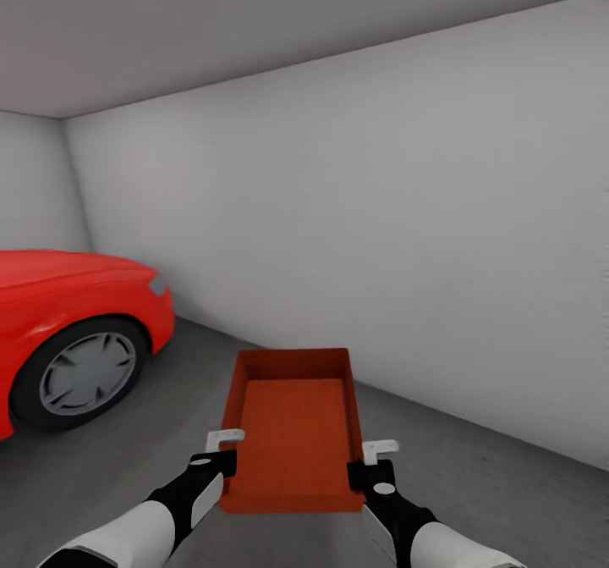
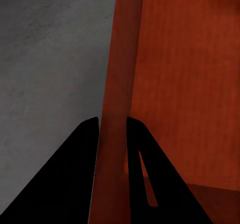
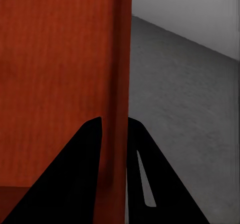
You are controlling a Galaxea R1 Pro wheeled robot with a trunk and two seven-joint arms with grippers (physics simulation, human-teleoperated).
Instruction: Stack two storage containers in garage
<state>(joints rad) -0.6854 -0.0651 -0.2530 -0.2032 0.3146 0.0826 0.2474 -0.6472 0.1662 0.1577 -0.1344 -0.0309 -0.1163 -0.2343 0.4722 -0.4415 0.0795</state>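
Observation:
I hold one orange-red storage container [image 1: 294, 428] in front of me, above the garage's dark grey floor [image 1: 474, 483]. It is open-topped and empty. My left gripper [image 1: 227, 458] is shut on its left wall near the corner closest to me, and my right gripper [image 1: 365, 465] is shut on its right wall. In the left wrist view the two black fingers [image 2: 80, 154] straddle the thin container wall [image 2: 114, 134]. The right wrist view shows the same: fingers [image 3: 85, 154] either side of the wall [image 3: 116, 134], with grey floor [image 3: 185, 93] beyond.
A red car [image 1: 68, 331] stands at the left, its front wheel [image 1: 85, 373] near my path. A plain white-grey wall [image 1: 381, 229] runs across ahead and to the right, meeting the floor in a slanted line. Open floor lies between car and wall.

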